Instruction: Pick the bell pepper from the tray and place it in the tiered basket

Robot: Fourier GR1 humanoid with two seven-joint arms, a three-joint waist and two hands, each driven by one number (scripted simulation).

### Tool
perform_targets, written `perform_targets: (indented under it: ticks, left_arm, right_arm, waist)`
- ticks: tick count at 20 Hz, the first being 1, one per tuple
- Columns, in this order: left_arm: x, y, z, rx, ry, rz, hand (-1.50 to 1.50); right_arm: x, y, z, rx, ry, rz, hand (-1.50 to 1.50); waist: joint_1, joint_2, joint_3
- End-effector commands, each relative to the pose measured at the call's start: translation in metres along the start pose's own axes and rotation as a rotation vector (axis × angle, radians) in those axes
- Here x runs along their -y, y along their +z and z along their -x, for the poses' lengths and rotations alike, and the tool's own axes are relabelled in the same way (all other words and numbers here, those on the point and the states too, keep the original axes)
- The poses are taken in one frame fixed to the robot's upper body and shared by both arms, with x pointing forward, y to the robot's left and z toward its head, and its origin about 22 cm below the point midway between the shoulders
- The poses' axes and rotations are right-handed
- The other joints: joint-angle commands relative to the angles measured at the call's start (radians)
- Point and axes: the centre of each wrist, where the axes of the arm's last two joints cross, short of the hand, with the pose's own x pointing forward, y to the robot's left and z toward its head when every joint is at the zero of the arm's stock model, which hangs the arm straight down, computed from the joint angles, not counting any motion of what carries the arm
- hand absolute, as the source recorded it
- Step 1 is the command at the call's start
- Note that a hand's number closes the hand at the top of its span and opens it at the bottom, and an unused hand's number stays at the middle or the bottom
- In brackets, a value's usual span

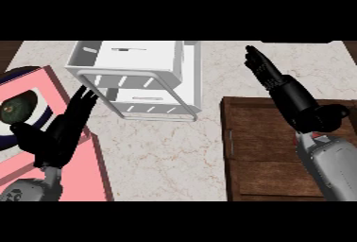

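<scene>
A: While the right forearm lies across the brown wooden tray (261,165) at lower right of the frame, where does the right robot hand (277,85) sit?

B: Above the tray's far edge, over the marble table (167,156). Fingers straight and together, pointing to the upper left of the frame. Nothing held.

A: Left robot hand (59,134)?

B: Lower left, over a pink mat (87,179). Fingers straight and spread a little, tips aimed up and right toward the tiered basket (132,75); thumb out to the left. Wide, holding nothing. Tips near the basket's lower left corner, not touching it.

A: Basket position?

B: Upper centre, white, slotted walls, two levels visible. It stands on the table between the mat and the tray, apart from both.

A: And the bell pepper (12,108)?

B: On the brown tray, red, mostly hidden under the right forearm and wrist. At the far left edge, mid-height, is something else. Dark green rounded lump, partly cut off by the frame; it looks like an avocado, not the pepper. It lies on a plate (38,101) with a dark blue rim, on the pink mat. The left thumb is just below it; no contact seen. Well apart from the basket.
</scene>
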Motion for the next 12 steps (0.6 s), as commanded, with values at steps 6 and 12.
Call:
perform_targets:
  ticks: [6, 12]
  left_arm:
    - [-0.042, 0.007, 0.003, -0.033, -0.085, -0.095, 0.00]
    - [-0.040, 0.017, 0.019, -0.106, -0.023, -0.100, 0.00]
  right_arm:
    - [0.009, 0.013, 0.018, 0.042, 0.370, 0.571, 1.50]
    - [0.052, 0.074, 0.078, -0.291, 0.496, 1.229, -1.50]
  waist:
    - [-0.011, -0.063, 0.009]
    - [-0.055, -0.062, 0.007]
